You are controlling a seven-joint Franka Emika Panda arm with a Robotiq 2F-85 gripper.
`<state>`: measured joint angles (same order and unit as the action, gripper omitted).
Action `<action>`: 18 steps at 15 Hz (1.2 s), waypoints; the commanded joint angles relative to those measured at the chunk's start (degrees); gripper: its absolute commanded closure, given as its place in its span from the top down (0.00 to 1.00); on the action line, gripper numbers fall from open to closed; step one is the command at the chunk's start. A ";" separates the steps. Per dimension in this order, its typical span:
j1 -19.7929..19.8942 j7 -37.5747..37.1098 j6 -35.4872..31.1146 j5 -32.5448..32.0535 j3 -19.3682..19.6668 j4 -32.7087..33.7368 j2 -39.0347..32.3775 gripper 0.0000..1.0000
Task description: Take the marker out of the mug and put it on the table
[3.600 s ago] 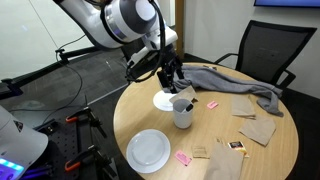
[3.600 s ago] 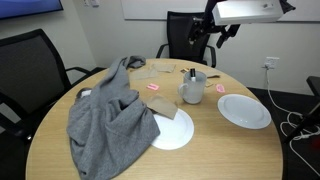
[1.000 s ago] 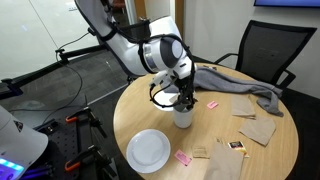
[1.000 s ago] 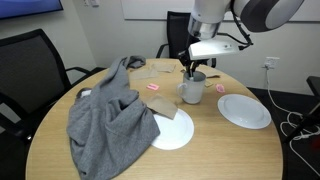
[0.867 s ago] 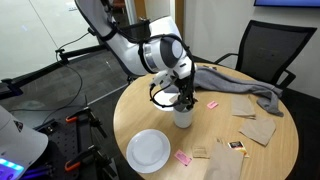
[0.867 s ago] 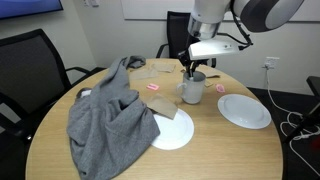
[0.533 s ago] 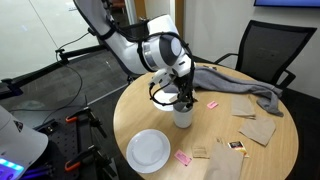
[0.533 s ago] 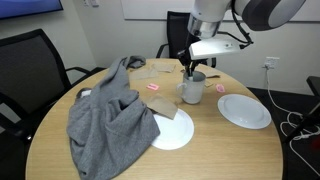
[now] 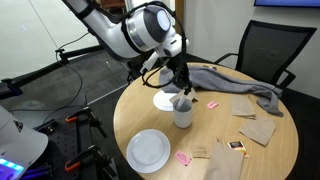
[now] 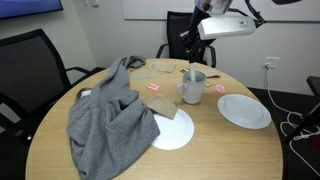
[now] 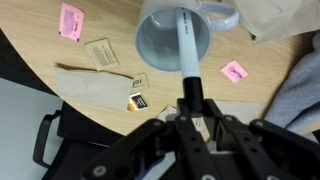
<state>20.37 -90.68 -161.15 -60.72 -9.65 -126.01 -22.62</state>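
The light grey-white mug (image 9: 183,113) (image 10: 192,89) stands upright near the middle of the round tan table (image 9: 270,160) (image 10: 230,150). My gripper (image 9: 180,87) (image 10: 191,60) hangs straight above it, shut on the dark top end of the marker (image 11: 188,55). In the wrist view the marker's pale barrel points down into the mug's opening (image 11: 160,45), below the gripper (image 11: 192,112). In an exterior view the marker (image 10: 191,72) hangs upright with its lower tip just inside the mug's rim.
A grey cloth (image 9: 235,82) (image 10: 105,115) lies across the table. Two white plates (image 9: 148,150) (image 9: 163,100) sit near the mug. Pink packets (image 11: 70,20) and brown napkins (image 9: 258,128) are scattered around. Black chairs (image 9: 262,52) stand at the table's edge.
My gripper was down at the mug's mouth, shut on the marker. It has since risen straight up, drawing the marker upward. The mug has not moved.
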 commanded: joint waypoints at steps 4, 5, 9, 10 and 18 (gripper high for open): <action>-5.55 19.86 -0.08 15.01 3.19 -9.94 12.43 0.05; -0.63 20.64 1.88 14.37 -2.40 -10.14 13.48 0.05; -1.64 25.37 1.29 17.74 -2.15 -11.76 17.92 0.05; -1.71 26.98 1.42 18.91 -2.51 -12.09 18.58 0.05; -14.93 55.91 9.43 43.86 5.81 -13.60 21.71 0.05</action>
<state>9.25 -42.52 -157.37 -22.82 -6.10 -138.93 -3.78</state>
